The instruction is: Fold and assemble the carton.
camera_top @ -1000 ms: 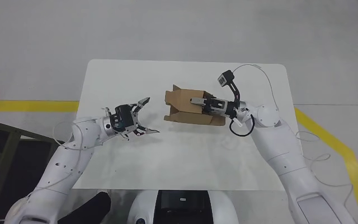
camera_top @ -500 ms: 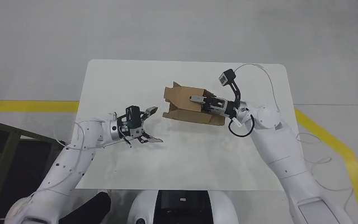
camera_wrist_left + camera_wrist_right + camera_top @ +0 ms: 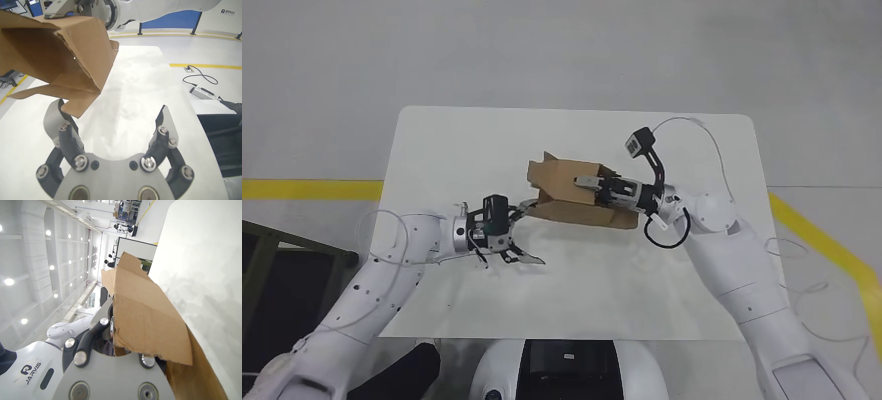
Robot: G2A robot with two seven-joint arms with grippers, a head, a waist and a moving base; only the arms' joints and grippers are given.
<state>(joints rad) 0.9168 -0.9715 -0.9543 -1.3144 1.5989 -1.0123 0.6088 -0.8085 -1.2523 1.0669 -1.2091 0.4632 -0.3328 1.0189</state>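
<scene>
A brown cardboard carton (image 3: 567,185) is held in the air above the middle of the white table (image 3: 442,150), its end flaps open toward the left arm. My right gripper (image 3: 590,183) is shut on the carton's upper wall, and the right wrist view has that wall (image 3: 143,317) clamped in the right gripper (image 3: 113,315), with one finger hidden inside. My left gripper (image 3: 535,232) stands open just in front of the open end. In the left wrist view the carton (image 3: 56,56) hangs over the left gripper (image 3: 110,115), and a lower flap (image 3: 75,102) overlaps one fingertip (image 3: 56,111).
Bare tabletop spreads in front of and around the carton. Off the table's edge, the left wrist view has a power adapter (image 3: 204,92) with a black cable on the floor. A yellow floor line (image 3: 302,188) runs beside the table.
My left arm has swung right toward the carton, bringing its open gripper up to the open end. The right gripper has nudged the carton slightly to the left.
</scene>
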